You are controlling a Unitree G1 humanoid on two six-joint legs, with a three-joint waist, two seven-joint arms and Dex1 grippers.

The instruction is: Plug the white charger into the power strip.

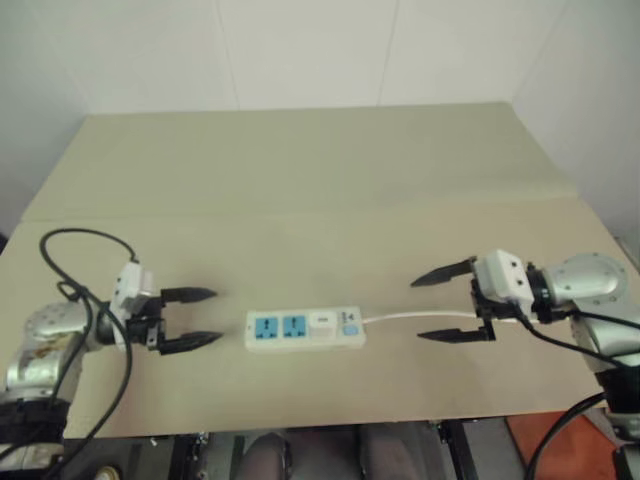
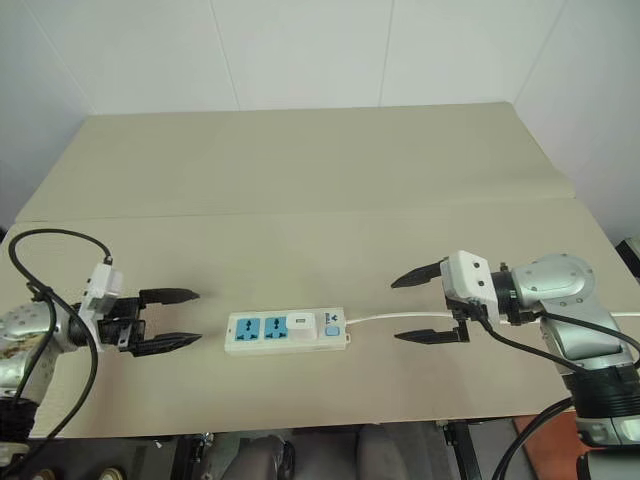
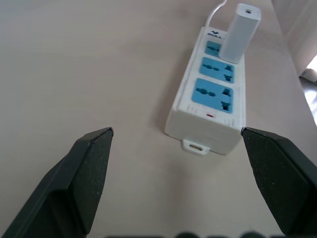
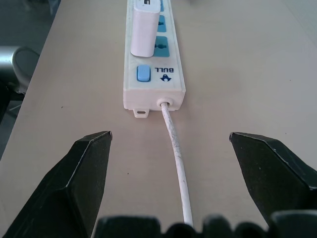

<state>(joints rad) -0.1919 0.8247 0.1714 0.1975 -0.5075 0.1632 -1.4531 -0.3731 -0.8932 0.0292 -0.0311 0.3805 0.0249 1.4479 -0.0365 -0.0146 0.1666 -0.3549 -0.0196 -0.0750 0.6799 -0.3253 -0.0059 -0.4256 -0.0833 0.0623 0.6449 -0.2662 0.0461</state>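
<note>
power strip (image 1: pixel 305 329) on bench (image 1: pixel 300 180), near front edge, lengthwise along it | charger (image 1: pixel 322 321) in its socket next to the switch | cable (image 1: pixel 420 317) runs toward the right edge

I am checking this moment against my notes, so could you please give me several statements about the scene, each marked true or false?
1. The small white boxy plastic charger stands plugged into the long white power strip. True.
2. It occupies the socket furthest from the blue switch. False: the nearest one.
3. The left gripper holds the strip. False: its fingers are open and apart from it.
4. The right gripper is open, empty. True.
</note>
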